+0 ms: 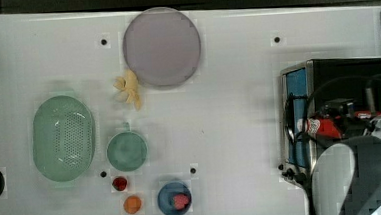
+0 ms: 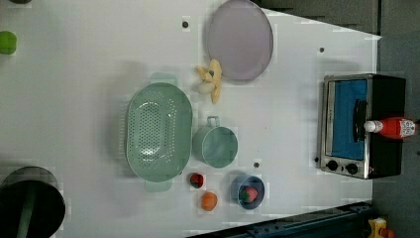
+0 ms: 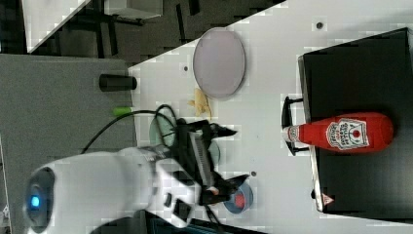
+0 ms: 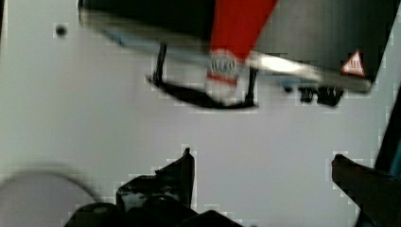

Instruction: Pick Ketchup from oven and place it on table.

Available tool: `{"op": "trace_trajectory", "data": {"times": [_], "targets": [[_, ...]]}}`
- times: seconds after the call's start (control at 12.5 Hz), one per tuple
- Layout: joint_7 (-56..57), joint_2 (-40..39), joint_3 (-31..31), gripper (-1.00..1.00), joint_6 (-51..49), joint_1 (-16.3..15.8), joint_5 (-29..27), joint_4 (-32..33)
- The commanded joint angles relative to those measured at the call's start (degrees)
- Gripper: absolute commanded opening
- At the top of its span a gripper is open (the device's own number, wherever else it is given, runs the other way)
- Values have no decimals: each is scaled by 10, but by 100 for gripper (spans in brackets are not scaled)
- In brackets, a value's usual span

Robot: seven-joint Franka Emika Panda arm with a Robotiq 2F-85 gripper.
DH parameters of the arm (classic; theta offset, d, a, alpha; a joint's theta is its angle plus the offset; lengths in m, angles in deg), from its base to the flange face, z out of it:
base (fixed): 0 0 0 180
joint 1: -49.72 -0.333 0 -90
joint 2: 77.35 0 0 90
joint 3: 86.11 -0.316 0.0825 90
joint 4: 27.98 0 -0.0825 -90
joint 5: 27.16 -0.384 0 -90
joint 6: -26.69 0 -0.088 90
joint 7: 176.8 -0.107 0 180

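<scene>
While gripper (image 3: 233, 154) gapes, ketchup (image 3: 341, 132) atop oven (image 3: 360, 73)

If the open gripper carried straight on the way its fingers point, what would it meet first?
Probably the ketchup bottle. In the wrist view the gripper stands open over bare table, and the bottle's white cap, jutting past the oven front above the handle, lies ahead between the fingers. Depth is unclear, so the fingers might pass under it.

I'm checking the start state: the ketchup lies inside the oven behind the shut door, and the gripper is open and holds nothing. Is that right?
Not quite. The ketchup lies on top of the oven, its cap sticking out over the door handle, as the right view shows. The rest holds: the door is shut, and the gripper is open and holds nothing.
</scene>
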Motion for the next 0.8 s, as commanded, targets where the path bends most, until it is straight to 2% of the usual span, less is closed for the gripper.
{"op": "trace_trajectory", "data": {"times": [0.08,0.48,0.8], "targets": [[14,-26,36,100,60,-3,3,-9],[13,-131,96,100,170,4,-7,-21],[13,-194,108,100,201,16,-90,-25]]}}
